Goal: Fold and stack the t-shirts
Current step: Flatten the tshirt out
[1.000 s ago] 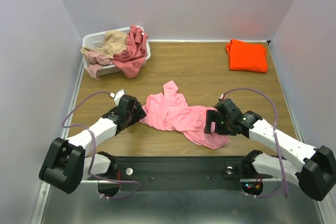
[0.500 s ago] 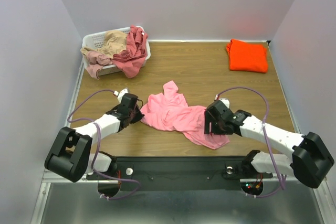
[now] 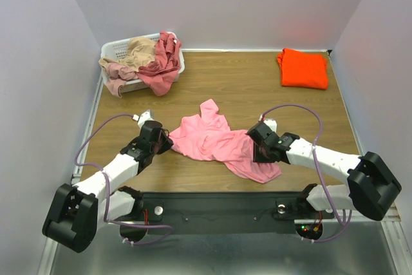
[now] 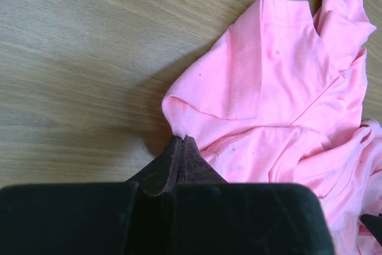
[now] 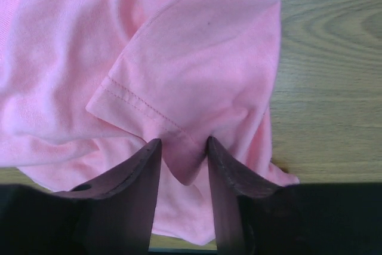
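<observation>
A bright pink t-shirt point(image 3: 215, 140) lies crumpled on the wooden table between my arms. My left gripper point(image 3: 168, 143) sits at its left edge. In the left wrist view the gripper point(image 4: 182, 140) has its fingers pressed together, and the pink t-shirt point(image 4: 280, 88) has its hem fold caught at their tips. My right gripper point(image 3: 256, 152) rests on the shirt's right part. In the right wrist view the gripper point(image 5: 184, 144) has its jaws partly apart. A sleeve fold of the t-shirt point(image 5: 179, 58) bulges between them. An orange t-shirt point(image 3: 302, 69) lies folded at the back right.
A white laundry basket point(image 3: 114, 47) stands at the back left, holding a tan shirt point(image 3: 138, 51) and dusty rose shirts point(image 3: 164, 62) that spill over its rim. Walls close in the table on three sides.
My left gripper has shut at the pink shirt's left edge. My right gripper has slid left onto the shirt and its jaws have narrowed around a fold.
</observation>
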{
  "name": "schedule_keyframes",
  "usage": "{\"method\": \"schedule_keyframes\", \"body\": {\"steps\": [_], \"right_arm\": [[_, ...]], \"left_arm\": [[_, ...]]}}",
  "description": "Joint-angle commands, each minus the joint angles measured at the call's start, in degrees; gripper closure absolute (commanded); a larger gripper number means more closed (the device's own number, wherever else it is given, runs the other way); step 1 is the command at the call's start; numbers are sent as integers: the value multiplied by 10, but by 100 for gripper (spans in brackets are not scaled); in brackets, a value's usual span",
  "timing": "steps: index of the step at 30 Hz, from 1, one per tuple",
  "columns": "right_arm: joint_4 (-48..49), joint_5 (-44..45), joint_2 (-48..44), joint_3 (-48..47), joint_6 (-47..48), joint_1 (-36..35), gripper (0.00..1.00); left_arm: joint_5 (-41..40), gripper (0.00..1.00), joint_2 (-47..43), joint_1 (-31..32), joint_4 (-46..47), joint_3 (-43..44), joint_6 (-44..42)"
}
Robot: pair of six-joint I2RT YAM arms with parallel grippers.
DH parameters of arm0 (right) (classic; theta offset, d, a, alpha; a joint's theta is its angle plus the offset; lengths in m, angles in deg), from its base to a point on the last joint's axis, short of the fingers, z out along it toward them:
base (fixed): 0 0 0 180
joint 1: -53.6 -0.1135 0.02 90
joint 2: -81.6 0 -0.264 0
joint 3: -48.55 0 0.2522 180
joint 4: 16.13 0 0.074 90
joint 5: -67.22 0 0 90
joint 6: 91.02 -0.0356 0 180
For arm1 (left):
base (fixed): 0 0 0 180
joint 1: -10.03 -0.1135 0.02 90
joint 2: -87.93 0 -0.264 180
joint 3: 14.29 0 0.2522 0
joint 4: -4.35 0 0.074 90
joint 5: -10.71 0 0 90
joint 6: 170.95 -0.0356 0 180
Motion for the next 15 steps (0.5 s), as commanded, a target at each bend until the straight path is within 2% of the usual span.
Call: {"method": "schedule_keyframes", "body": {"steps": [1, 5, 9, 11, 12, 15], "right_arm": [[24, 18, -2, -7, -16, -5, 64], [23, 20, -9, 10, -21, -5, 71], [23, 18, -25, 15, -26, -5, 87], [23, 22, -28, 15, -24, -5, 91], [22, 26, -28, 15, -25, -5, 99], [22, 39, -40, 17, -32, -5, 100]], "left_arm": [[-7, 100, -23, -1, 5, -11, -7], [2, 100, -38, -1, 4, -18, -8], [3, 100, -63, -1, -5, -20, -8], [4, 100, -72, -1, -7, -22, -8], [4, 100, -80, -1, -8, -22, -7], [7, 100, -92, -1, -10, -25, -6]]}}
